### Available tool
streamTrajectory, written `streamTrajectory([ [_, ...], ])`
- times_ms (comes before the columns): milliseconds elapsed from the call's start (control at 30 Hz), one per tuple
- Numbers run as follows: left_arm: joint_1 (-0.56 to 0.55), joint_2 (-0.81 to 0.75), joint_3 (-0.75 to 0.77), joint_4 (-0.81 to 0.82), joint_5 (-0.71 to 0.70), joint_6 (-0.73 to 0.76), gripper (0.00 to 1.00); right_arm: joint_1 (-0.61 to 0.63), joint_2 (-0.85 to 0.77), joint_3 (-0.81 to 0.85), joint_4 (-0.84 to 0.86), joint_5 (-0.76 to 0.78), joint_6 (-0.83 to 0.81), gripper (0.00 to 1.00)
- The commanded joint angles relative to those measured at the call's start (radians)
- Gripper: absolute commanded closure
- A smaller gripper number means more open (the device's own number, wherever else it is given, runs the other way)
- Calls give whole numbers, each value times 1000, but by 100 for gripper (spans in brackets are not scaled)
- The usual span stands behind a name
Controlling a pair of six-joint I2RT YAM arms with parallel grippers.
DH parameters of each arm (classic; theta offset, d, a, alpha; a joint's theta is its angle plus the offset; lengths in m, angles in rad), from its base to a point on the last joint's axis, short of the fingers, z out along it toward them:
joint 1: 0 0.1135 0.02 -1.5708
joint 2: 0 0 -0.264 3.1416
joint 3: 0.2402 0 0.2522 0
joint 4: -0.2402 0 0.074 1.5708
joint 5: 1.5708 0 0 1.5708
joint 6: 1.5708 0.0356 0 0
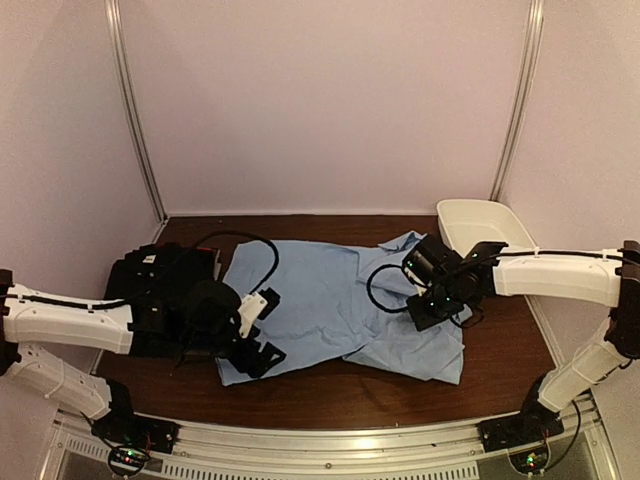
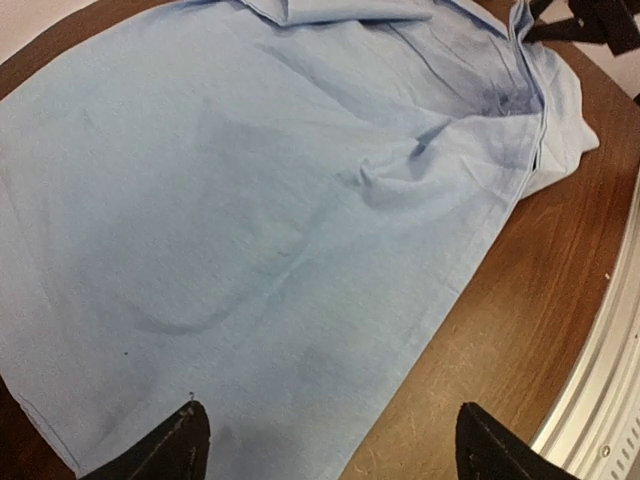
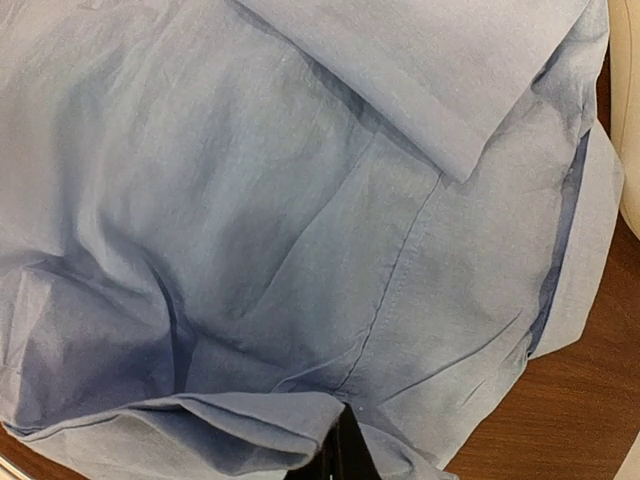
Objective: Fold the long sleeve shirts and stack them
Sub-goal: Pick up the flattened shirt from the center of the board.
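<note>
A light blue shirt [image 1: 330, 295] lies spread across the middle of the table, collar end to the right. To its left sits a black shirt [image 1: 160, 285] in a bundle, partly hidden by my left arm. My left gripper [image 1: 262, 332] hovers over the blue shirt's near left corner. In the left wrist view that gripper [image 2: 335, 455] is open, straddling the blue shirt's [image 2: 260, 200] hem edge with nothing held. My right gripper [image 1: 432, 308] is over the shirt's right part. Seen from its wrist, the right gripper [image 3: 345, 455] is shut on a raised fold of the blue shirt [image 3: 300, 200].
A white oval tub [image 1: 485, 225] stands at the back right corner, close to my right arm. A black cable [image 1: 250, 245] loops over the shirt's left part. The wooden table [image 1: 330, 395] shows along the near edge, bordered by a metal rail [image 1: 330, 440].
</note>
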Motion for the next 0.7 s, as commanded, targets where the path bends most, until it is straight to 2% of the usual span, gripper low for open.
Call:
streamTrajectory([
  [0,-86,140,122,-139,-110,49,14,-21,-24,31,33,-18,-18,100],
  [100,-120,275,208,-228,-165,75,15,-30,-23,28,42,-27,-22,100],
  [267,-151,412,309,-327,-195,108,16,-41,-42,15,42,-38,-26,100],
  [500,-155,497,369,-435,-279,112,22,-61,-73,2,52,-55,-25,100],
  [667,-155,535,390,-523,-389,94,31,-78,-80,-8,51,-61,-26,100],
])
